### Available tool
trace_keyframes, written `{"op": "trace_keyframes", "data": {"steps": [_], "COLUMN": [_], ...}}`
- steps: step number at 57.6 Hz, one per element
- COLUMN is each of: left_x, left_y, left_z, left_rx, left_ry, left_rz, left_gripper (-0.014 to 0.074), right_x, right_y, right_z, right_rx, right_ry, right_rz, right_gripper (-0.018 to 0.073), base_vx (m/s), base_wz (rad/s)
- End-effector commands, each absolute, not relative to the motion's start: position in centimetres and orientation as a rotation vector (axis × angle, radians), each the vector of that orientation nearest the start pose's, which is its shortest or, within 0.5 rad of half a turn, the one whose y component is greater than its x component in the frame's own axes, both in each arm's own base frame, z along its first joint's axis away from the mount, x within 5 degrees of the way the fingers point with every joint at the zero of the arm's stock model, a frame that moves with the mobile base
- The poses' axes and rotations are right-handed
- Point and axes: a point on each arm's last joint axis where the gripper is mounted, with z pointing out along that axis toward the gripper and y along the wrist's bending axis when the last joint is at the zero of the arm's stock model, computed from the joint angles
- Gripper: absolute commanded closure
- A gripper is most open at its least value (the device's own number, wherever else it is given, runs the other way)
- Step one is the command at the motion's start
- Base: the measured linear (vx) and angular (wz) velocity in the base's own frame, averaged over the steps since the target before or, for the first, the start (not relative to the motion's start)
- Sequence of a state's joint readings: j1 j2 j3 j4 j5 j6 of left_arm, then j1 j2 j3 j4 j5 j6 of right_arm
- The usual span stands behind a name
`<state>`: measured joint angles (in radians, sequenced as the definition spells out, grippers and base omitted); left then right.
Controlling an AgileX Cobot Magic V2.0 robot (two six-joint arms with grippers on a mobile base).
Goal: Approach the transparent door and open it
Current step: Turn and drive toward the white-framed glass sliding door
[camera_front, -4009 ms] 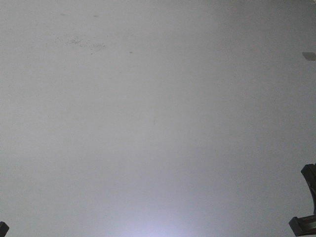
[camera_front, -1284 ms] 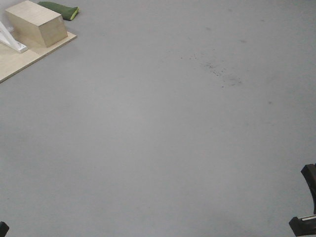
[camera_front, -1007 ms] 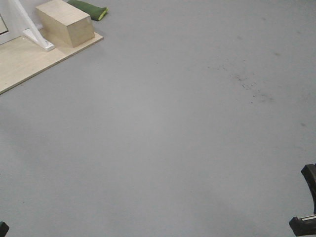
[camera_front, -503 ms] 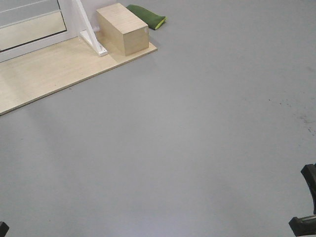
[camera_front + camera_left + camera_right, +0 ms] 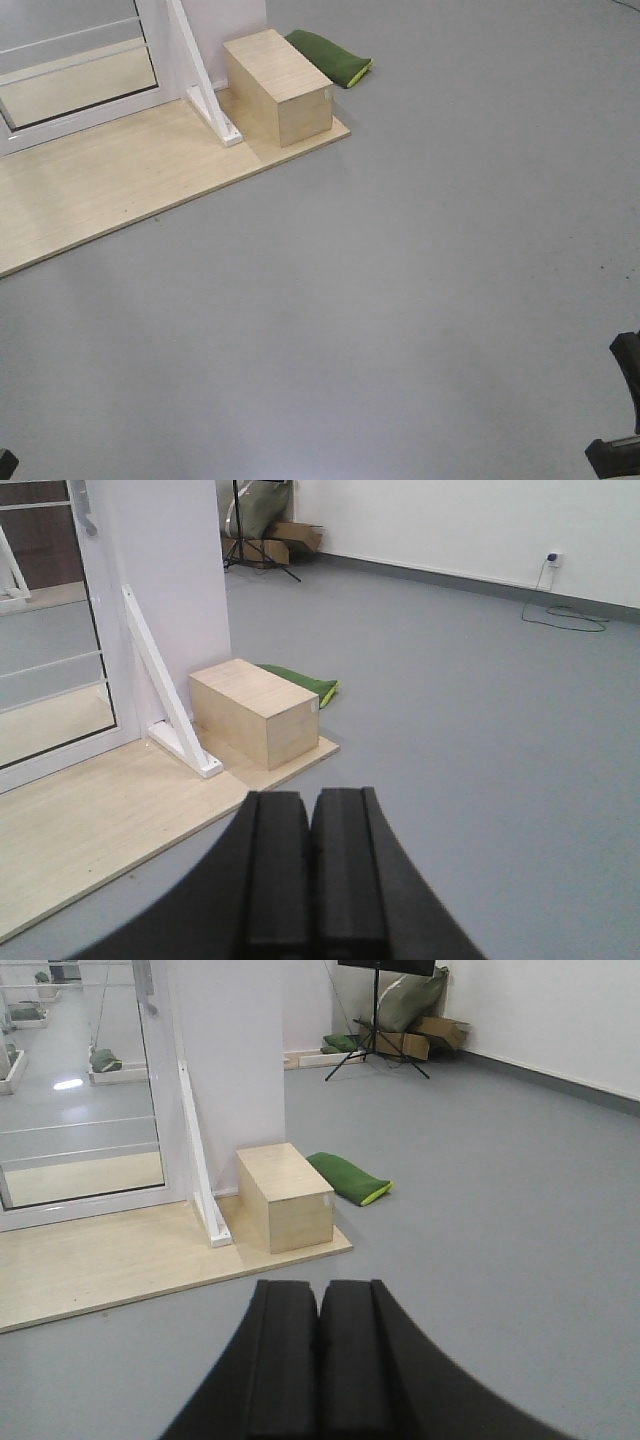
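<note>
The transparent door (image 5: 75, 60) is a glass panel in a white frame with thin white bars, at the top left of the front view. It stands on a pale wooden platform (image 5: 110, 190). It also shows in the left wrist view (image 5: 50, 650) and the right wrist view (image 5: 80, 1090), with a curved handle (image 5: 148, 988) on its right stile. My left gripper (image 5: 310, 802) is shut and empty, well short of the platform. My right gripper (image 5: 320, 1290) is shut and empty, also well short of the door.
A white slanted support post (image 5: 205, 95) stands right of the door. A wooden box (image 5: 278, 85) sits on the platform's right end, a green bag (image 5: 330, 55) behind it. Grey floor (image 5: 400, 300) lies between me and the platform. A tripod (image 5: 375, 1055) and boxes stand far back.
The front view has swung towards the door: the platform, box, green bag and then the glass door entered at the top left and shifted right and down. Both grippers stayed shut.
</note>
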<state>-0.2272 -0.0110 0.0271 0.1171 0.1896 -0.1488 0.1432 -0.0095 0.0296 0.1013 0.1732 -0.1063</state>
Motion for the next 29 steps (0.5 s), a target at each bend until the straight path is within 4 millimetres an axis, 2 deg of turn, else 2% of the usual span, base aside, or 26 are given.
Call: {"op": "trace_keyframes", "data": {"steps": [1, 16, 29], "left_x": [5.54, 5.54, 5.54], "left_y": [-1.18, -1.18, -1.18], "left_z": [18.62, 18.62, 18.62], "left_rx": [0.140, 0.140, 0.140], "left_ry": [1.623, 1.623, 1.623], "left_rz": [-0.203, -0.203, -0.203], "left_gripper": [0.0596, 0.0596, 0.0596], "right_x": [5.58, 5.58, 5.58], "right_y": [0.85, 0.85, 0.85], "right_z": [19.12, 19.12, 19.12], "right_rx": [-0.128, -0.128, -0.128], "right_ry": [1.592, 1.592, 1.592], "right_rz": [0.103, 0.103, 0.103], "right_gripper": [0.0564, 0.0564, 0.0564], "base_vx": [0.53, 0.52, 0.52], "base_wz": [0.03, 0.08, 0.32]}}
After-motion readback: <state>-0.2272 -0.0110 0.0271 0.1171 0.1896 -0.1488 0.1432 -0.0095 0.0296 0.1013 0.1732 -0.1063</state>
